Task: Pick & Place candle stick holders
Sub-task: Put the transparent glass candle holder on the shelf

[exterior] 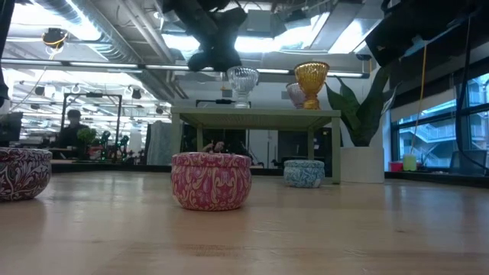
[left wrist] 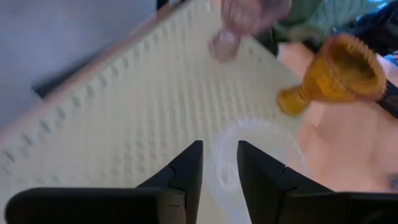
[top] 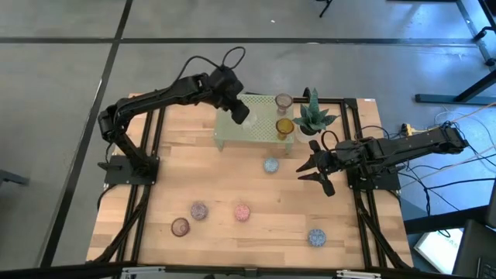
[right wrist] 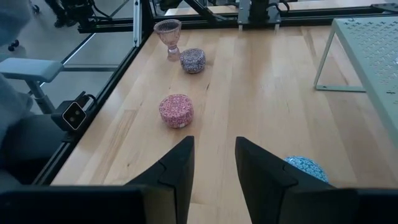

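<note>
High view: the clear holder (top: 246,118) stands upright on the green stand (top: 232,133), toward twelve o'clock of the desk (top: 232,186). The left gripper (top: 242,115) is slightly parted above and beside it; right gripper (top: 316,172) hovers part-open, empty.

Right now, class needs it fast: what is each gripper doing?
Left gripper: open, fingers above and beside the clear glass holder on the pale green stand.
Right gripper: open, holding nothing.

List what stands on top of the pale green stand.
Three holders stand on the stand: a clear one below the left tool, an amber one, and a pinkish one partly hidden behind the amber.
</note>
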`<state>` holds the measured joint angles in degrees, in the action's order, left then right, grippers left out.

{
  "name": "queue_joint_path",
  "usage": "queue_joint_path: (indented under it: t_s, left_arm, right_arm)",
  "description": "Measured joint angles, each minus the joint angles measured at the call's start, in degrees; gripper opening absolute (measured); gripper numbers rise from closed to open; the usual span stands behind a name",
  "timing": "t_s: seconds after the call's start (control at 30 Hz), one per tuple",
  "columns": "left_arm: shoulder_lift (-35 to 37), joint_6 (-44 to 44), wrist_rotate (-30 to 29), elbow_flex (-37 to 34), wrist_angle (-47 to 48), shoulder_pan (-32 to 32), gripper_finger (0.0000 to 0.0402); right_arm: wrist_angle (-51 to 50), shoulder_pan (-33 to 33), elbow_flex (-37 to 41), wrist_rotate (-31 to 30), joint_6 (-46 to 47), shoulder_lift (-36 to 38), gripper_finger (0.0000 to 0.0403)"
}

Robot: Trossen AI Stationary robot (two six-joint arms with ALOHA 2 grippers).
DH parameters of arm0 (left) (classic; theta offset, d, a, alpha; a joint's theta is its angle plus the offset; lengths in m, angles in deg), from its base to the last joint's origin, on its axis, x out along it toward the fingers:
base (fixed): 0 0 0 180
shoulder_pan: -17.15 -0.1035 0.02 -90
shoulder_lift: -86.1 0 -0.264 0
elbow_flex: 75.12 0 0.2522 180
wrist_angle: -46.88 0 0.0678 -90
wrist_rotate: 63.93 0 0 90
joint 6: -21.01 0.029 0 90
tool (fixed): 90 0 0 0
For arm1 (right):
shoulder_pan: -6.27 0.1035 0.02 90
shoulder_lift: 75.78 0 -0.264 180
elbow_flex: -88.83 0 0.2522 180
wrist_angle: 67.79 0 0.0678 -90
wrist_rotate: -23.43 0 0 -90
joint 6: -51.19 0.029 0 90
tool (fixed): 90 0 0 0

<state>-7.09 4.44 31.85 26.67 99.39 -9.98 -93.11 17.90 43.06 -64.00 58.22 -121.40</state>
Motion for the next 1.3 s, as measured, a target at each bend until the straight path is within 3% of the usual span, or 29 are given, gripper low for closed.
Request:
queue_joint_path:
  t_s: [0.33,0.63,0.8,1.03,1.17,1.3]
  left_arm:
    - [4.36,12.19,-2.42,-0.02,-1.76,2.91,0.0099]
    - [15.93,19.48,-7.44,-1.91,2.32,9.47,0.01]
    - [24.45,19.76,-8.35,-16.38,-7.58,13.89,0.01]
    - [30.98,21.81,-10.35,-41.36,-36.61,16.19,0.01]
    - [31.02,19.44,-12.7,-49.82,-48.77,16.1,0.01]
    - [30.06,20.33,-12.68,-53.96,-53.47,16.1,0.01]
  right_arm:
    - [-0.49,0.01,0.0,0.0,0.15,0.0,0.0121]
    - [-0.78,0.02,0.0,0.0,3.13,0.0,0.0121]
    - [-0.82,0.02,0.0,0.0,3.28,0.0,0.0121]
    - [0.06,0.01,0.71,0.0,3.43,0.0,0.0121]
    - [-0.03,0.02,1.47,0.0,3.4,0.0,0.0121]
    - [0.25,0.0,1.49,0.0,3.26,0.0,0.0121]
